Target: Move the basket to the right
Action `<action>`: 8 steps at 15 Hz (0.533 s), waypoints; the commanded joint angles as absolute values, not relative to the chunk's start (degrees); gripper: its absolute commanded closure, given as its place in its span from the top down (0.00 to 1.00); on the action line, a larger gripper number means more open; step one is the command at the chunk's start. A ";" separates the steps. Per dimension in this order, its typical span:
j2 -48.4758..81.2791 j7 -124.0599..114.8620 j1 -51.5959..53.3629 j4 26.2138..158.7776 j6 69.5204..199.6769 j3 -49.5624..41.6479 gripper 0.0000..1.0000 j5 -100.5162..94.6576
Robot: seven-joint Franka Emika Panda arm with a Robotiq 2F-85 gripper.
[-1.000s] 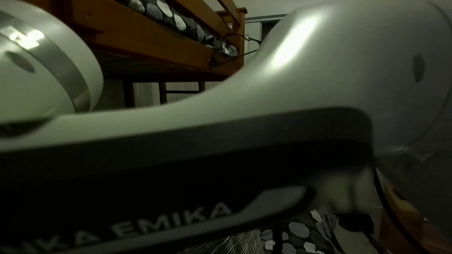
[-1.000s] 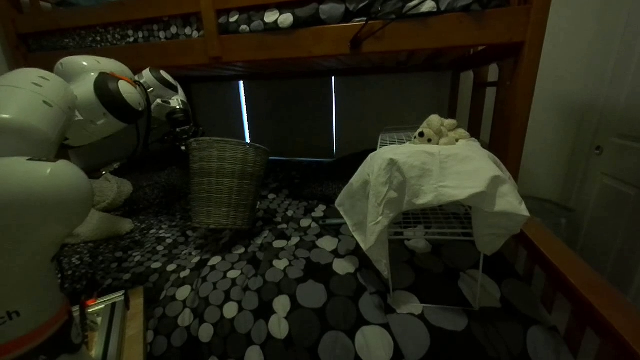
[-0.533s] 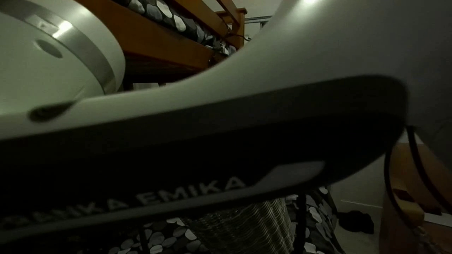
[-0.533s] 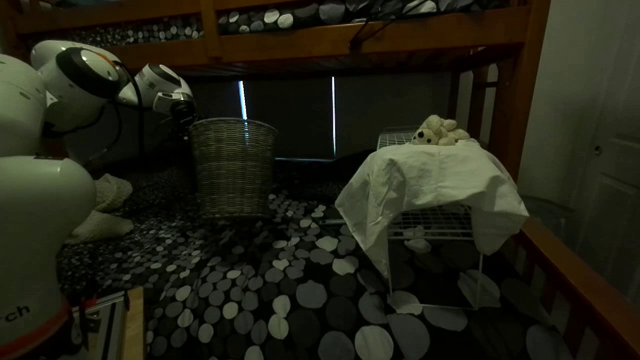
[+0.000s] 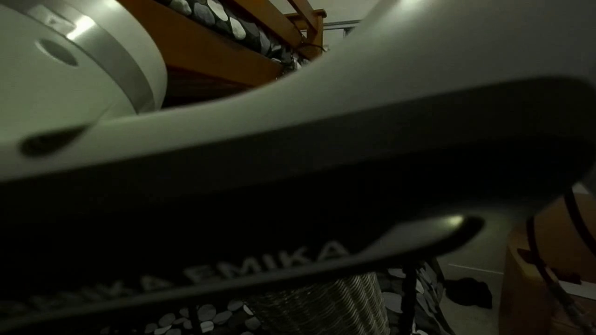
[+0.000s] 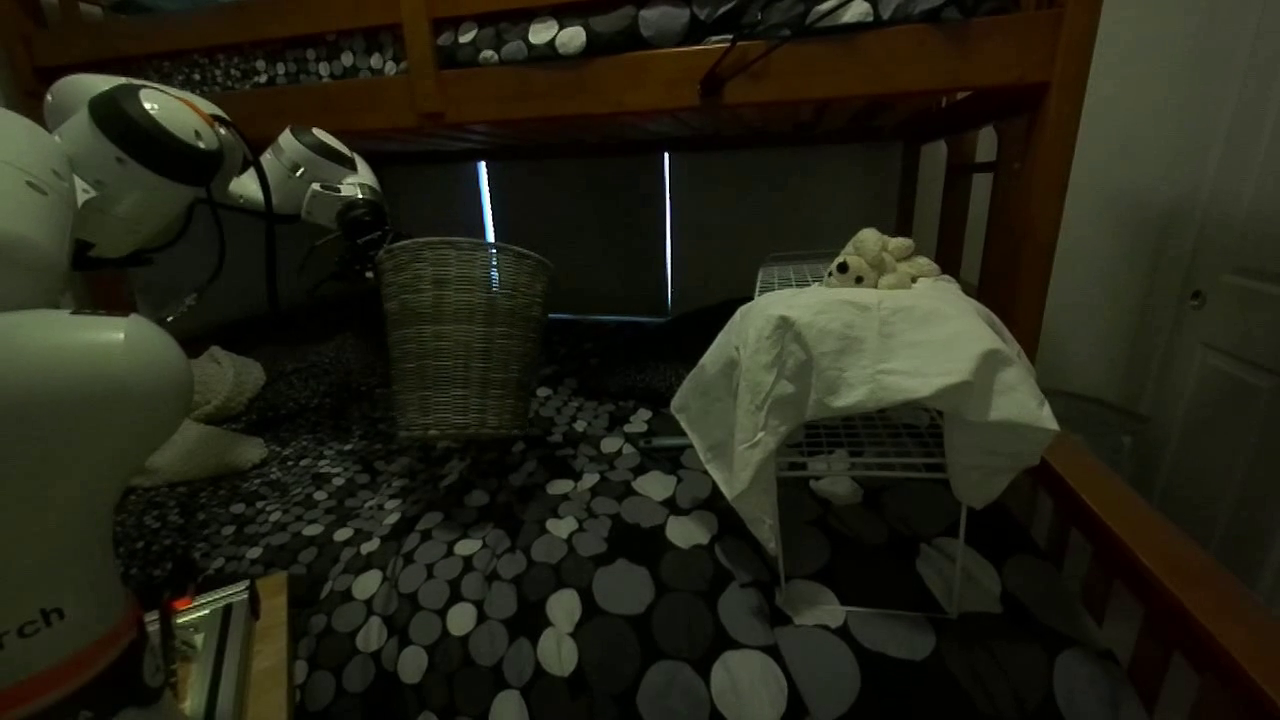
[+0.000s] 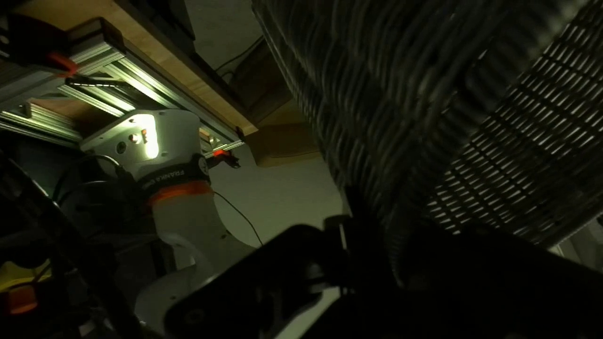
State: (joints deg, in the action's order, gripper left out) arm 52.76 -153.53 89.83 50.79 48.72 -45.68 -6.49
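Tool clenched the basket by its rim, holding it apparently aloft, well left of the white cloth in an exterior view. Carrying seemed the step in hand; the next called for a level move right, then gentle lowering.

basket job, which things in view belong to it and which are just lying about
For the job:
- basket
- gripper, holding the basket at its rim

Just lying about:
- toy, up on the rack
- cloth, draped over the rack
- pale fuzzy thing, too dim to name
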 commanded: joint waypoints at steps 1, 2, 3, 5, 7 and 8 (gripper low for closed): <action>48.06 -148.45 97.10 63.17 56.19 -48.05 0.03 -18.61; 47.03 -147.29 98.44 65.93 58.69 -48.36 0.03 -21.84; 46.08 -147.05 99.63 68.65 61.31 -48.70 0.03 -24.61; 44.03 -149.89 101.69 74.27 66.21 -49.49 0.03 -27.80; 40.78 -156.38 103.15 79.90 70.14 -50.51 0.03 -25.51; 43.60 -153.17 95.25 70.34 65.16 -41.41 0.11 -28.76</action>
